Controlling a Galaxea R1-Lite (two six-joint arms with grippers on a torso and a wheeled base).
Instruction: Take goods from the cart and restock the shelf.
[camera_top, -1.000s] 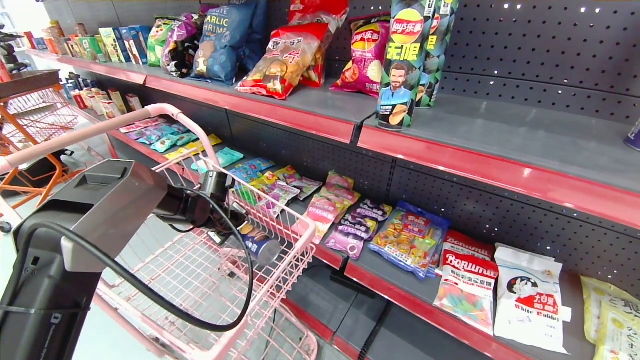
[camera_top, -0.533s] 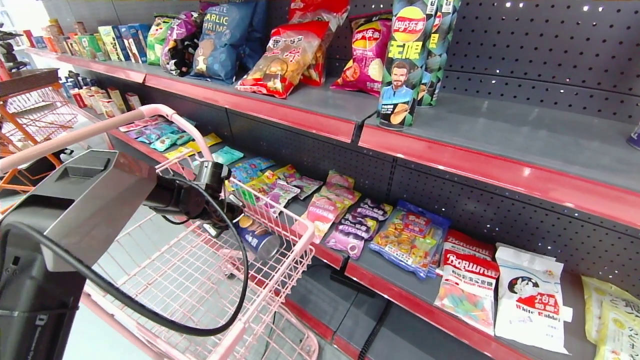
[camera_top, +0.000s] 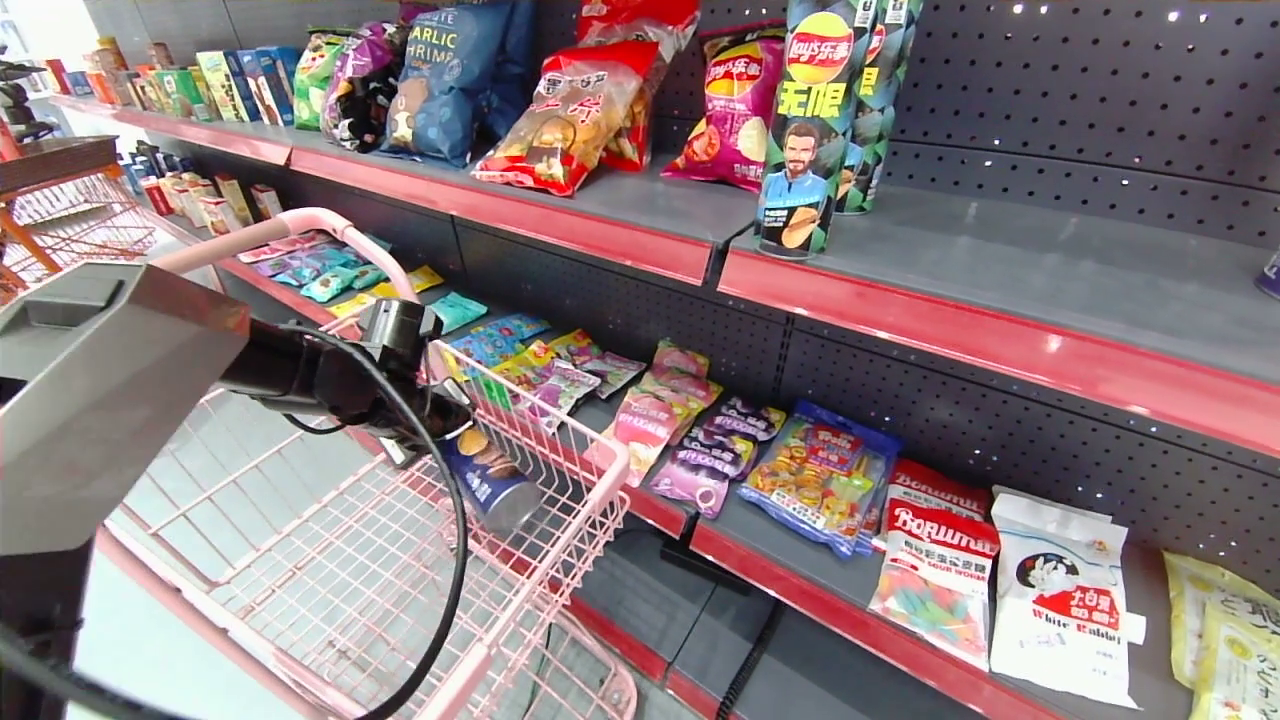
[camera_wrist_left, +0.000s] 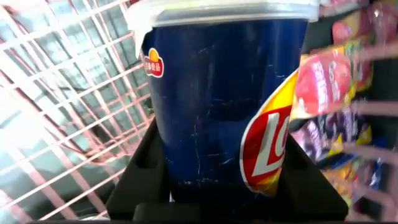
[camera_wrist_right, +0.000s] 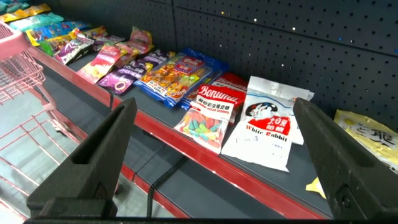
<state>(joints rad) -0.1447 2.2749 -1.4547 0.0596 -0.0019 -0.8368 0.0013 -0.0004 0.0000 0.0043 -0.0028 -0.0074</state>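
Note:
A dark blue chips can (camera_top: 490, 482) with a clear lid is held inside the pink wire cart (camera_top: 560, 570), near the cart's front rim. My left gripper (camera_top: 455, 440) is shut on the can; in the left wrist view the can (camera_wrist_left: 224, 106) stands between the black fingers (camera_wrist_left: 144, 171). Two tall chips cans (camera_top: 812, 120) stand on the upper shelf (camera_top: 1000, 270). My right gripper (camera_wrist_right: 217, 155) is open with nothing between its fingers, hanging in front of the lower shelf (camera_wrist_right: 205, 162) of candy bags.
Snack bags (camera_top: 570, 110) lie along the upper shelf to the left of the tall cans; its right part is bare grey board. Candy packets (camera_top: 820, 480) cover the lower shelf. An orange cart (camera_top: 70, 210) stands far left.
My left arm with the blue can has risen a little inside the cart. The shelf goods stay put.

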